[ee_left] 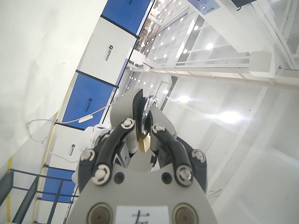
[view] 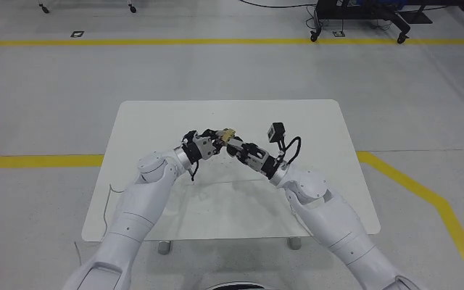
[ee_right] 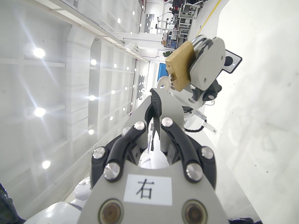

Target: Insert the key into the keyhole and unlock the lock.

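Right wrist view: key (ee_right: 161,82) apparently seated in lock (ee_right: 179,68), which left gripper (ee_left: 146,110) clamps; right gripper (ee_right: 155,101), jaws together, beside key. Turning likely next, needing firm grip.

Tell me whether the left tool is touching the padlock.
Touching. In the left wrist view the left tool is shut on the chrome shackle of the padlock, with the brass body hanging just behind the grip.
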Tool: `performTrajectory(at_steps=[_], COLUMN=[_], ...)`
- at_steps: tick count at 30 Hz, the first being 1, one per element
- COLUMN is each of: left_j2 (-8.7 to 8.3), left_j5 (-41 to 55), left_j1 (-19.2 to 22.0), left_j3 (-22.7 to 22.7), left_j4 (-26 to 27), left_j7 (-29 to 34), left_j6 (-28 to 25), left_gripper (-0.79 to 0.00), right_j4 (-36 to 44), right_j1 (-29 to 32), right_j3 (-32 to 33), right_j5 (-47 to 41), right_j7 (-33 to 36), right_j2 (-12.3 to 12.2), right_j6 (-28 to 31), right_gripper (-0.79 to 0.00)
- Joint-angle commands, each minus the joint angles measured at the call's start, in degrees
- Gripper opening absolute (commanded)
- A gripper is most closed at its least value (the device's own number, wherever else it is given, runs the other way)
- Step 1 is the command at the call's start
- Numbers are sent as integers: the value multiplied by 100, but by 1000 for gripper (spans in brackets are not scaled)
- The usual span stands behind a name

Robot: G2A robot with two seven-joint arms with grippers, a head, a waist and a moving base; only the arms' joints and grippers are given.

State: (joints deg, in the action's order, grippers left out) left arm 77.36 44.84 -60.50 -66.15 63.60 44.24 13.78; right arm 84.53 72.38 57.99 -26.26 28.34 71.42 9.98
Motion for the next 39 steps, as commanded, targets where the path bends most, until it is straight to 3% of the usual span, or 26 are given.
performTrajectory(at_steps=[1, 8, 14, 17, 20, 22, 28, 34, 39], left_j2=[-2, -23, -52, -57, -56, -49, -46, -46, -52], left_j5=[13, -3, -512, -1066, -1560, -1697, -2310, -2313, -2349], left_j1=[-6, -97, -420, -653, -855, -989, -1208, -1319, -1395], left_j3=[-6, -127, -268, -241, -170, -118, -22, -43, -83], left_j4=[10, 133, 580, 924, 1223, 1402, 1708, 1817, 1865], left_j7=[4, -213, -939, -1535, -1951, -2087, -2545, -2529, -2488], left_j6=[-7, -327, -1323, -1897, -2287, -2419, -2592, -2636, -2756], left_gripper=[-785, -785, -785, -785, -785, -785, -785, -785, -785], right_j4=[-18, 1, 129, 153, 158, 160, 110, 17, -32], right_j1=[-46, -18, 155, 172, 121, 48, -172, -277, -319], right_j3=[-16, 217, 672, 805, 820, 760, 525, 405, 381], right_j5=[15, -287, -765, -921, -975, -968, -855, -828, -878], right_j7=[42, 682, 1383, 1557, 1486, 1310, 850, 762, 700], right_j2=[6, -39, -145, -174, -176, -160, -93, -53, -31], right_j6=[-146, -300, -650, -871, -1158, -1396, -1655, -1676, -1703], right_gripper=[-785, -785, -763, -686, -548, -523, -573, -548, -585])
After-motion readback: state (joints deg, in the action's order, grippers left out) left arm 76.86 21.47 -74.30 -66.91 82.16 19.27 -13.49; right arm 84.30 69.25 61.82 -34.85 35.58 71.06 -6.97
